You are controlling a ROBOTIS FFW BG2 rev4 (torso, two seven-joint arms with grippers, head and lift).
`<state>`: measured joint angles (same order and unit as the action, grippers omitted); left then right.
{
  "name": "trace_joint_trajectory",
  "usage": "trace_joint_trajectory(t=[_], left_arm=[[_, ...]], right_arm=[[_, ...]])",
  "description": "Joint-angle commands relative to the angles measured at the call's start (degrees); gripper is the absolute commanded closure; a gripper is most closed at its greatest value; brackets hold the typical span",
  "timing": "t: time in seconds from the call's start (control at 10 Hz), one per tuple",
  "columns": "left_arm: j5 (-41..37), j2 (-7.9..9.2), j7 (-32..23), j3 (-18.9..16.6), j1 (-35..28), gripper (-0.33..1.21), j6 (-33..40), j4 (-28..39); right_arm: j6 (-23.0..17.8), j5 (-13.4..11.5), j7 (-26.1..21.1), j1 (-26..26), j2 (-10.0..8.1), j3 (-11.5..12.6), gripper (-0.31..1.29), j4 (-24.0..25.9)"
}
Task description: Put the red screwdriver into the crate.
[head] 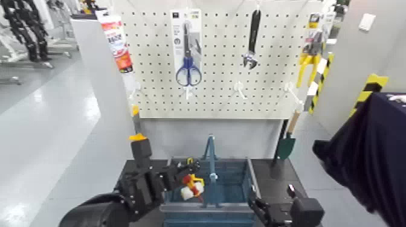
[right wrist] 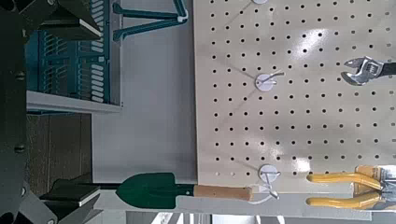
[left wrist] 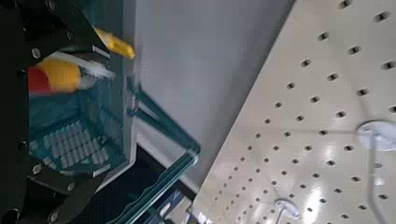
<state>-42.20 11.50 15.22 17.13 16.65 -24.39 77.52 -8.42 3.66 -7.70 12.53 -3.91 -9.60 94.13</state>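
Observation:
The red screwdriver (head: 193,186), with a red handle and yellow band, is just being released by my left gripper above the left compartment of the blue-grey crate (head: 205,209), close to its tall central handle bar (head: 210,158). My left gripper (head: 181,173) hovers over that compartment's left rim, open, fingers spread. In the left wrist view the screwdriver (left wrist: 51,75) shows between the spread fingers (left wrist: 65,28) without touching them, with the crate (left wrist: 84,140) behind it. My right gripper (head: 266,212) waits open at the crate's front right corner. The right wrist view also shows the crate (right wrist: 75,65).
A white pegboard (head: 223,90) stands behind the crate with blue scissors (head: 188,69), a wrench (head: 251,39) and yellow pliers (head: 307,60). A green trowel (head: 285,145) hangs at its lower right. Something draped in dark cloth (head: 368,157) stands close on the right.

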Motion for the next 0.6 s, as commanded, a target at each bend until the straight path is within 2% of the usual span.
trace_joint_trajectory(t=[0.1,0.4,0.6], left_arm=[[7.2,0.10,-1.2,-3.8,-1.8,0.11,-1.0,6.3],[17.1,0.37,-4.4,-5.8,-5.3,0.11,1.9,13.5],[21.9,0.45,-8.0,-6.1,-10.1,0.11,7.4,18.1]], right_arm=[[0.1,0.0,0.1,-0.1,-0.31,0.0,0.14,0.1],[0.0,0.0,0.0,0.0,-0.13,0.2,0.14,0.1],[-0.6,0.0,-0.1,0.4,0.13,0.5,0.14,0.2]])
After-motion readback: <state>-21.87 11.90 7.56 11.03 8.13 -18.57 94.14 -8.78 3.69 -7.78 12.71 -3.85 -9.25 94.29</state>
